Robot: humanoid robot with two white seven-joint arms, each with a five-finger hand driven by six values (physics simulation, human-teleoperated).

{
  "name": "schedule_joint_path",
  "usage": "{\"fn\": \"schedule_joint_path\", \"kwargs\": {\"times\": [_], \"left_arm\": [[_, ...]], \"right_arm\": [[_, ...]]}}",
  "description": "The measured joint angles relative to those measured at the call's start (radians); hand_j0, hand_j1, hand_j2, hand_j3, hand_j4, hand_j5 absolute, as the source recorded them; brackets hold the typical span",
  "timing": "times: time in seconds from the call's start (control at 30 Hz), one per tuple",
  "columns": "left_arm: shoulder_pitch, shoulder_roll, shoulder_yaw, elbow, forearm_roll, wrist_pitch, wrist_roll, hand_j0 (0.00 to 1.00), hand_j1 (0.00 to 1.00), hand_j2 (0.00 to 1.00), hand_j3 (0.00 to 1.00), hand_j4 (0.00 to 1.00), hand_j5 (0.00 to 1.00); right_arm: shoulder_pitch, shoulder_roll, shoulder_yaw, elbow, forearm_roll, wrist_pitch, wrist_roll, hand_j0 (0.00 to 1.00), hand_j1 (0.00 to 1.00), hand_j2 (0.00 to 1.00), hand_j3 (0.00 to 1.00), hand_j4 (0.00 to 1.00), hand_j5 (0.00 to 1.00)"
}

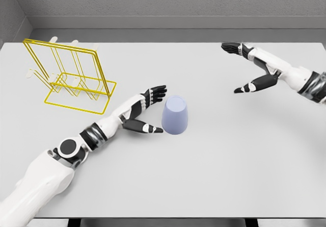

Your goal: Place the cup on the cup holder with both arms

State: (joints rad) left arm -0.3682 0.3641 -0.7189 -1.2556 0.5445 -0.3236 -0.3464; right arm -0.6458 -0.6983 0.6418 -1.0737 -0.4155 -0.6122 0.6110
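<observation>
Approach step: the left robot hand (151, 109), fingers spread, is flanking the lilac cup (175, 115) standing mid-tabletop (229, 160). Next: closing on it, then carrying toward the yellow cup holder (71, 74). Right robot hand (249, 66) is hovering open, well apart.

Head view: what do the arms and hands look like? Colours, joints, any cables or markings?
Both arms have smooth white shell segments with dark grey to black joints; the left arm shows a round dark hub with a silver ring near its elbow. The left hand and right hand are five-fingered, mostly black with white panels and black fingertips. No loose cables, sleeves or markings are visible.
</observation>
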Motion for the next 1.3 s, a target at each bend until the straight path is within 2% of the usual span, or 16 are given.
{"fn": "schedule_joint_path", "kwargs": {"times": [0.07,0.13,0.23,0.3,0.57,1.3], "left_arm": [[-0.005,-0.011,0.000,0.002,-0.009,0.000,0.000,1.00,1.00,1.00,1.00,1.00,1.00],[-0.005,-0.020,0.000,0.002,-0.017,0.000,0.000,1.00,1.00,1.00,1.00,1.00,1.00],[-0.012,-0.026,0.001,0.007,-0.023,0.001,0.000,1.00,1.00,1.00,1.00,1.00,1.00],[-0.012,-0.028,0.000,0.010,-0.025,0.001,0.000,1.00,1.00,1.00,1.00,1.00,1.00],[-0.012,-0.031,0.001,0.012,-0.027,0.000,0.000,1.00,1.00,1.00,1.00,1.00,1.00],[-0.020,-0.059,-0.003,0.021,-0.036,0.000,0.000,1.00,1.00,1.00,1.00,1.00,1.00]], "right_arm": [[-0.003,-0.011,-0.040,0.000,0.172,-0.001,-0.018,1.00,1.00,1.00,1.00,1.00,1.00],[0.000,-0.018,-0.069,0.002,0.329,-0.001,-0.095,1.00,1.00,1.00,1.00,1.00,1.00],[0.017,-0.031,-0.086,0.009,0.434,-0.001,-0.245,1.00,1.00,1.00,1.00,1.00,1.00],[0.023,-0.044,-0.091,0.020,0.464,-0.001,-0.294,1.00,1.00,1.00,1.00,1.00,1.00],[0.035,-0.104,-0.093,0.030,0.494,0.000,-0.348,1.00,1.00,1.00,1.00,1.00,1.00],[0.035,-0.092,-0.090,0.036,0.496,0.000,-0.348,1.00,1.00,1.00,1.00,1.00,1.00]]}}
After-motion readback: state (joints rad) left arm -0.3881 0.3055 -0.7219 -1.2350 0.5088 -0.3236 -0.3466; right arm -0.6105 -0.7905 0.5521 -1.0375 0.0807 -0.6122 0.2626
